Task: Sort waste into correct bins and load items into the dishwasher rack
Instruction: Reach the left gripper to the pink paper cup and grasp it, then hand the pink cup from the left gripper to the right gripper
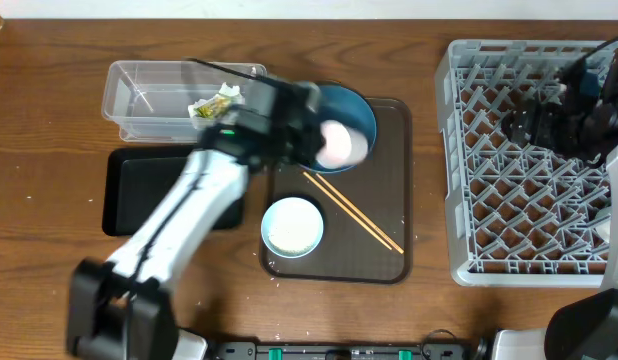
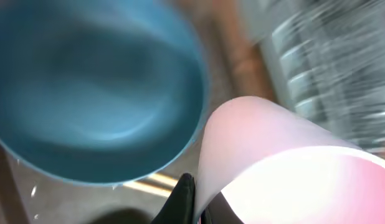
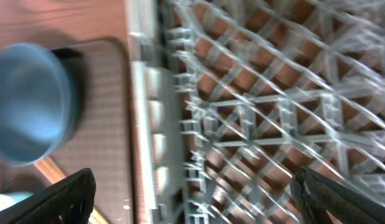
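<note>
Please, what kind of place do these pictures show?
Probably a test bench staged for clearing dishes, not a real kitchen: a dishwasher rack, a brown serving tray and a clear tub on a wooden table.

The overhead camera looks straight down on the bench (image 1: 49, 120) from well above, taking in everything from the clear tub (image 1: 139, 100) to the grey rack (image 1: 529, 160). The left wrist camera sits very close over the blue bowl (image 2: 99, 93) and a pink cup (image 2: 286, 168), both blurred. The right wrist camera faces down, near the grey rack's left edge, with the blue bowl at its left. All three views share that bowl.
</note>
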`<action>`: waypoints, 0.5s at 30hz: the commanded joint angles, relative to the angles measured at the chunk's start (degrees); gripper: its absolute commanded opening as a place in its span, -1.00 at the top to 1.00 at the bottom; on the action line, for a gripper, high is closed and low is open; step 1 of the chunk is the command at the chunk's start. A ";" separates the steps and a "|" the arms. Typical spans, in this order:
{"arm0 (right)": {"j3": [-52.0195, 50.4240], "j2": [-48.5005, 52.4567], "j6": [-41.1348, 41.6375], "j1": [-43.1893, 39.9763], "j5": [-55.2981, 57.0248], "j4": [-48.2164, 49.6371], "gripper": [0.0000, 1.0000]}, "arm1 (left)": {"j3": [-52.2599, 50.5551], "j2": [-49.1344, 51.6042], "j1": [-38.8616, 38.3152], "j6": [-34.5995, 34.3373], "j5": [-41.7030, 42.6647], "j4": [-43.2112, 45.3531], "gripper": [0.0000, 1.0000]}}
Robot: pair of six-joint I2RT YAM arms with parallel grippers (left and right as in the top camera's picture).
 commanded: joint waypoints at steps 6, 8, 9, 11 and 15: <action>-1.20 1.16 -25.05 7.15 -40.04 0.42 -0.98 | 0.37 1.46 10.49 -5.51 43.56 7.43 0.88; -1.42 1.42 -29.44 10.27 -44.50 0.55 -0.98 | 0.37 2.12 10.49 -5.51 47.25 8.22 0.87; -1.46 1.46 -31.23 11.76 -45.44 0.57 -0.99 | 0.37 2.34 10.36 -5.49 47.93 8.17 0.88; -1.46 1.46 -34.03 15.19 -45.83 0.72 -0.98 | 0.37 2.62 9.88 -5.49 49.22 8.17 0.87; -1.46 1.46 -34.71 21.66 -46.60 2.67 -0.99 | 0.37 2.64 8.85 -5.51 50.16 8.20 0.88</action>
